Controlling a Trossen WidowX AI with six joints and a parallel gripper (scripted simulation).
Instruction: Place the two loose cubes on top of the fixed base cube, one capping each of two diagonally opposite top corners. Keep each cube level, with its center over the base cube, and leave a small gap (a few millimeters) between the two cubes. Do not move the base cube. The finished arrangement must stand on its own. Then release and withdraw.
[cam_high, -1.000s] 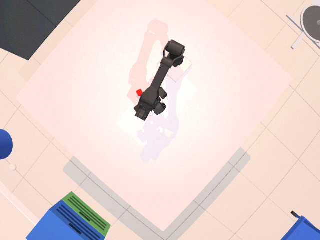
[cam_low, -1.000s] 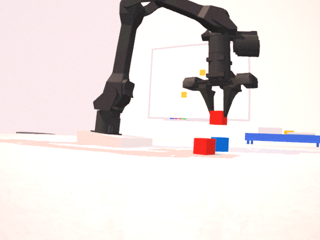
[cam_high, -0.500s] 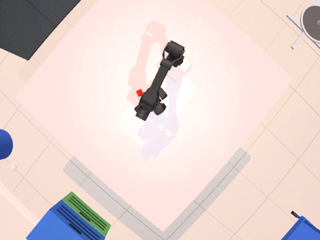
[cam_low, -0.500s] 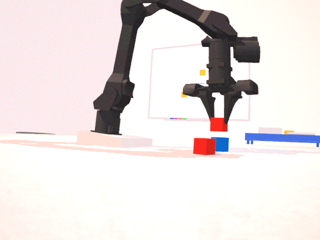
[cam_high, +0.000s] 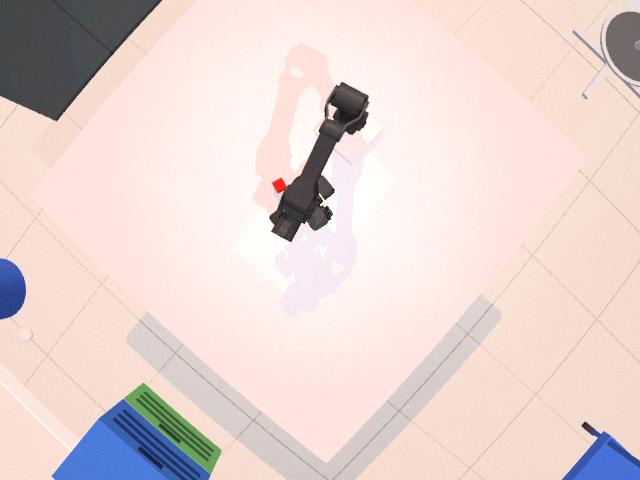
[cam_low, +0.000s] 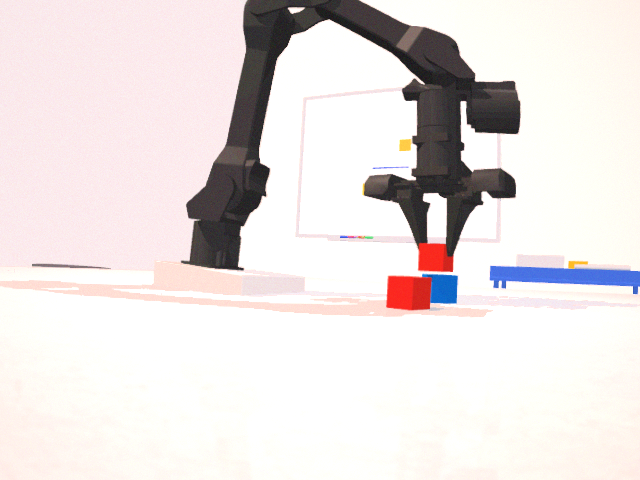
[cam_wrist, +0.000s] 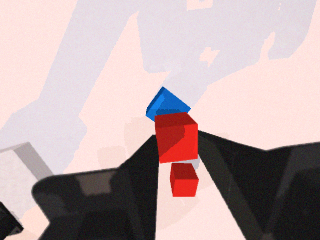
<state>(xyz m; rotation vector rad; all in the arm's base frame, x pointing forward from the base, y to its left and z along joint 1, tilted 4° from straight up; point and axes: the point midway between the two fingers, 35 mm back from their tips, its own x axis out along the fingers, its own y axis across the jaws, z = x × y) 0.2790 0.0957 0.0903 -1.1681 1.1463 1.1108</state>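
Observation:
My gripper (cam_low: 437, 250) (cam_wrist: 174, 136) points down and is shut on a red cube (cam_low: 434, 257) (cam_wrist: 178, 144). The held cube looks level and hangs just above the height of the blue base cube (cam_low: 446, 290) (cam_wrist: 174, 103), with a thin gap showing under it in the exterior view. It hides part of the blue cube in the wrist view. The other red cube (cam_high: 279, 185) (cam_low: 407, 292) (cam_wrist: 184, 187) rests on the table, apart from the blue one. In the top view the arm hides the blue cube, the held cube and the fingertips.
The arm's pale base block (cam_high: 353, 152) (cam_low: 201, 279) stands on the table (cam_high: 413, 310). The loose red cube stands close to the blue cube and the gripper. A whiteboard (cam_low: 351, 134) and a blue bench (cam_low: 563, 276) are in the background.

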